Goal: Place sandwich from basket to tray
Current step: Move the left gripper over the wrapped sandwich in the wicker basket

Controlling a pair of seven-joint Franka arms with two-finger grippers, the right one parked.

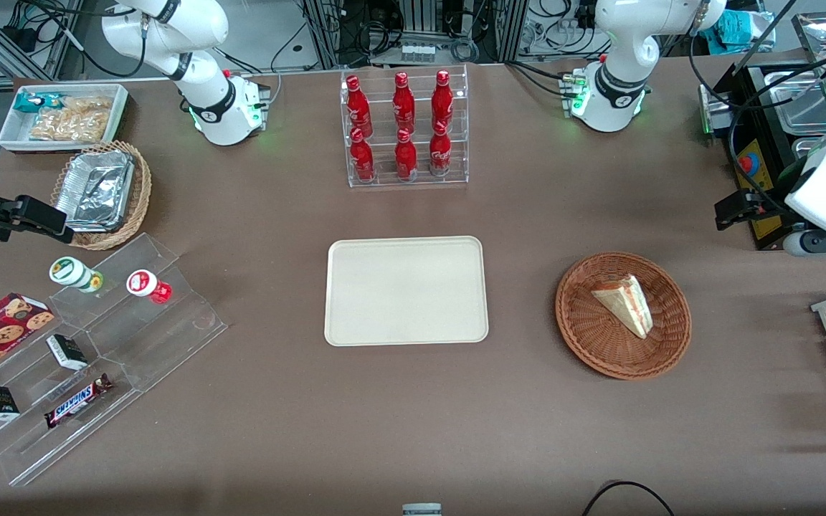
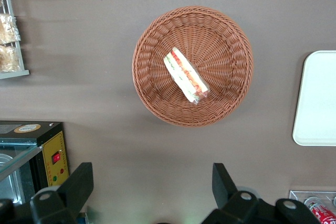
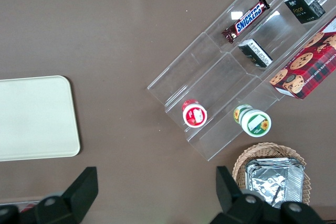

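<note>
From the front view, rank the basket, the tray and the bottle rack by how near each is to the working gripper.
The gripper hangs open above the table's working-arm end.
1. Basket: nearest, nearer the front camera than the gripper, sandwich inside.
2. Tray: mid-table.
3. Bottle rack: about as far as the tray, too close to call.
</note>
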